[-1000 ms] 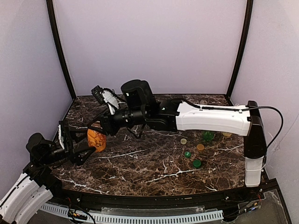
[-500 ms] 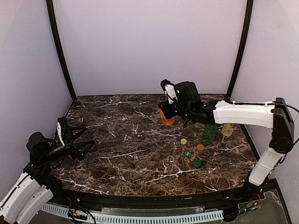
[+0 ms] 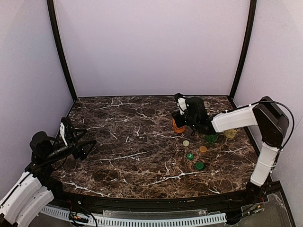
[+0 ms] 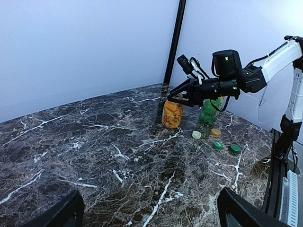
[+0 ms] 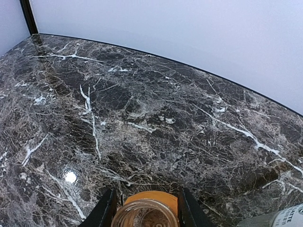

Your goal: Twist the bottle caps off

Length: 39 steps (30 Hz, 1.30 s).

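Observation:
My right gripper (image 3: 180, 119) is shut on the neck of the short orange bottle (image 3: 178, 126), right of the table's middle. In the right wrist view the bottle's uncapped mouth (image 5: 144, 216) sits between the two black fingers (image 5: 107, 213). The left wrist view shows the orange bottle (image 4: 172, 114) low at the tabletop under that gripper (image 4: 183, 96). The green bottle (image 3: 211, 138) and the pale yellow bottle (image 3: 230, 134) stand just to its right. Part of a clear labelled bottle (image 5: 279, 218) shows at the right wrist view's corner. My left gripper (image 3: 84, 145) is open and empty at the far left.
Several loose caps lie on the marble in front of the bottles: a pale one (image 3: 186, 143), an orange one (image 3: 203, 149) and two green ones (image 3: 190, 156) (image 3: 199, 165). Black frame posts (image 3: 241, 52) stand at the back corners, with purple walls around.
My right arm has swung from the left side of the table to the right, carrying the orange bottle over beside the other bottles. The left gripper stays open and has drawn back slightly.

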Available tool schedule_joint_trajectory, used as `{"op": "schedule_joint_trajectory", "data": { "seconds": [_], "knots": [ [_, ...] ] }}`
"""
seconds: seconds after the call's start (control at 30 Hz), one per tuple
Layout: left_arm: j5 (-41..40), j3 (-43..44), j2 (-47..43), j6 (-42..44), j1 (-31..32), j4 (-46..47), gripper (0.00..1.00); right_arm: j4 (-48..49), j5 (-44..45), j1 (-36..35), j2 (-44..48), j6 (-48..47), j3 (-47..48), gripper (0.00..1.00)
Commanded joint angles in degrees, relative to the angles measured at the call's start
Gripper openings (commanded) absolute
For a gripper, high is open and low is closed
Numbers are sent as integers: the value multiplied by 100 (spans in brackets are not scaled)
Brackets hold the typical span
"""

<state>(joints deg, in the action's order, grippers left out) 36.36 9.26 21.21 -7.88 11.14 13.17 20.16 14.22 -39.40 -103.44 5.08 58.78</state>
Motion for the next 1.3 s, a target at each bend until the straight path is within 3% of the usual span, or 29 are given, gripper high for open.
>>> {"op": "schedule_joint_trajectory", "data": {
  "seconds": [0.0, 0.27, 0.43, 0.77, 0.9, 1.1, 1.27],
  "knots": [
    [-6, -64, 80, 49, -74, 33, 99, 815, -146, 55, -104, 199, -315, 0],
    [-24, -64, 60, 46, -115, 39, 99, 962, -22, 64, -28, 439, -652, 0],
    [-24, -56, 16, 43, -128, 41, 99, 828, 40, 64, 153, 458, -675, 49],
    [-26, -56, -63, 32, -135, 28, 99, 213, 211, 64, 517, 147, -347, 78],
    [-23, -53, -81, 36, -144, 21, 99, -158, 164, 64, 806, 34, -204, 98],
    [-264, -47, -78, 46, -168, -12, 99, -1734, 676, 121, 1561, 53, 646, 98],
    [-350, -39, -109, 118, -195, -63, 99, -2931, 1146, 526, 2485, 457, 818, 98]
  ]
}}
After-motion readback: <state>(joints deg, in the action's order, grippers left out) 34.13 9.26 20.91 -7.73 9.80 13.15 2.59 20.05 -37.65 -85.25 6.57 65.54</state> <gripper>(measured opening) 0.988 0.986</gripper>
